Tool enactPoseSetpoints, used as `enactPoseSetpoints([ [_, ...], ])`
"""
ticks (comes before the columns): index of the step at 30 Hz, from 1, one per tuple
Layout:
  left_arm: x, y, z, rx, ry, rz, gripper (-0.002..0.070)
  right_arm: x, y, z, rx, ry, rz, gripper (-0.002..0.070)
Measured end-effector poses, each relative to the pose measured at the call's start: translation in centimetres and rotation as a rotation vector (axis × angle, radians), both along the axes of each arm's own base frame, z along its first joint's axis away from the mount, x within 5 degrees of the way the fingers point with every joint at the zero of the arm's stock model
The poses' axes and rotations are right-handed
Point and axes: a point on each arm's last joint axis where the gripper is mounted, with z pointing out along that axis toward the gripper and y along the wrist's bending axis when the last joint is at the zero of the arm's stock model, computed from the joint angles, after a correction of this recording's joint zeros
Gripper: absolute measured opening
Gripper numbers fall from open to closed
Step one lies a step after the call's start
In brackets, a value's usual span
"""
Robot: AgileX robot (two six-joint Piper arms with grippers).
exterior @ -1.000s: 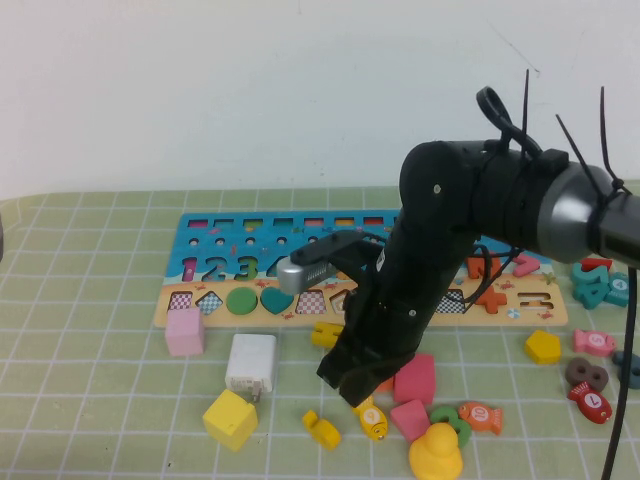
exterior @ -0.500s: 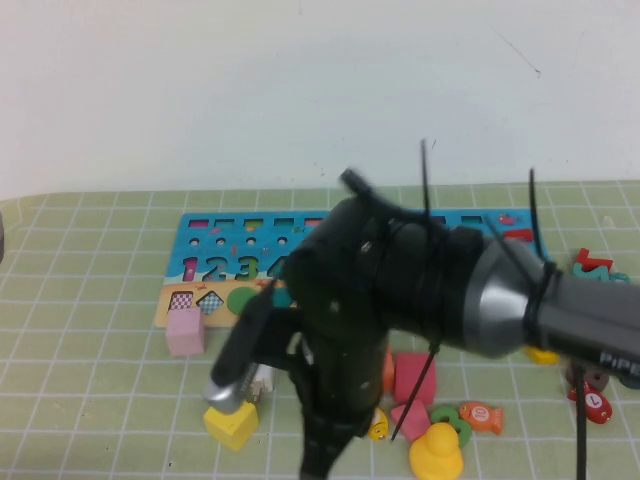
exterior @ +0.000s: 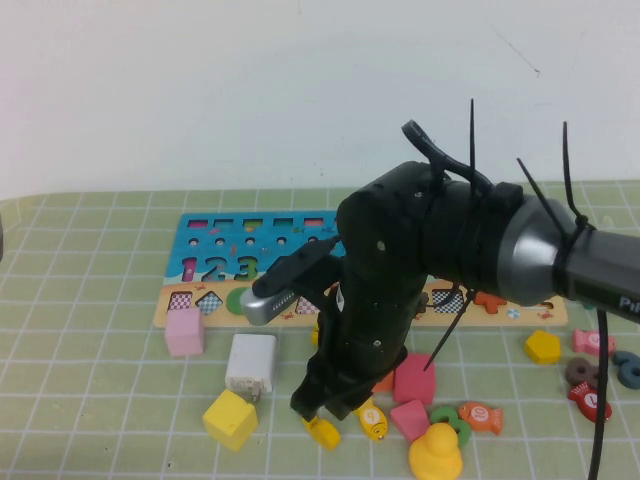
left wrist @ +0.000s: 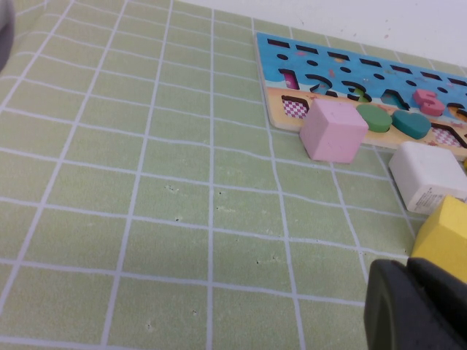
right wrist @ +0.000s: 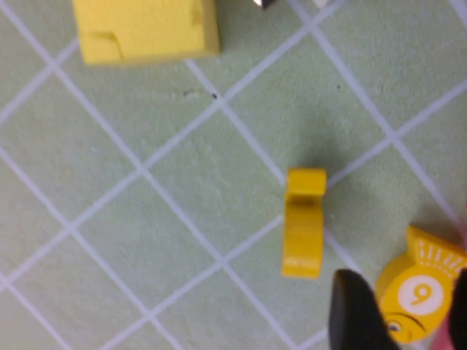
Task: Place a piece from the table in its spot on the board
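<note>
I see the small yellow wooden numeral piece [right wrist: 303,222] lying on the pale green gridded table [exterior: 90,340], in front of the long blue wooden puzzle board [exterior: 225,262]. My right gripper [exterior: 322,402] hovers just above it, holding nothing; I cannot tell its opening. My left gripper [left wrist: 416,306] sits raised near a yellow cube [left wrist: 445,237], jaw state unclear.

Pink cube [exterior: 184,331], white block [exterior: 251,362], yellow cube [exterior: 230,419], yellow duck [exterior: 436,455].

My high view looks down from my side at the whole table [exterior: 90,300], the board [exterior: 215,262] toward 12 o'clock. The left wrist view skims toward that board [left wrist: 350,80]. The right wrist view stares straight down, close, sharing the yellow cube [right wrist: 146,29] [exterior: 230,418].
</note>
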Motion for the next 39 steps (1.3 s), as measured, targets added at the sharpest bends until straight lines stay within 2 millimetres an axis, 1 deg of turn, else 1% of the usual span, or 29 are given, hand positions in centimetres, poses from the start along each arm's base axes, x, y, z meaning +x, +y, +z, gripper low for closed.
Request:
enactPoseSetpoints([
  [2,0.0,0.0,0.0,0.0,0.0,0.0,-0.0001,0.0,0.1,0.0,0.019,0.01,-0.009,0.0298],
  [5,0.0,0.0,0.0,0.0,0.0,0.0,-0.0001,-0.2,0.4,0.1,0.053,0.031,0.011,0.0316],
  [10,0.0,0.0,0.0,0.0,0.0,0.0,-0.0001,-0.4,0.8,-0.1,0.086,0.053,0.041,0.0318],
  [18,0.0,0.0,0.0,-0.003,0.0,0.0,-0.0001,-0.2,1.2,-2.2,0.054,0.09,0.047,0.0319],
  [26,0.0,-0.2,0.0,-0.053,0.004,-0.005,-0.0001,0.2,1.4,-2.5,0.071,0.057,0.045,0.0319],
  [32,0.0,-0.2,0.0,-0.061,0.007,-0.006,-0.0001,0.3,1.5,-3.2,0.058,0.067,0.045,0.0319],
  [35,0.0,-0.2,0.0,-0.063,0.007,-0.006,-0.0001,0.3,1.5,-3.4,0.055,0.069,0.047,0.0295],
  [39,0.0,-0.2,0.0,-0.063,0.007,-0.006,-0.0001,0.3,1.5,-3.4,0.055,0.069,0.047,0.0216],
])
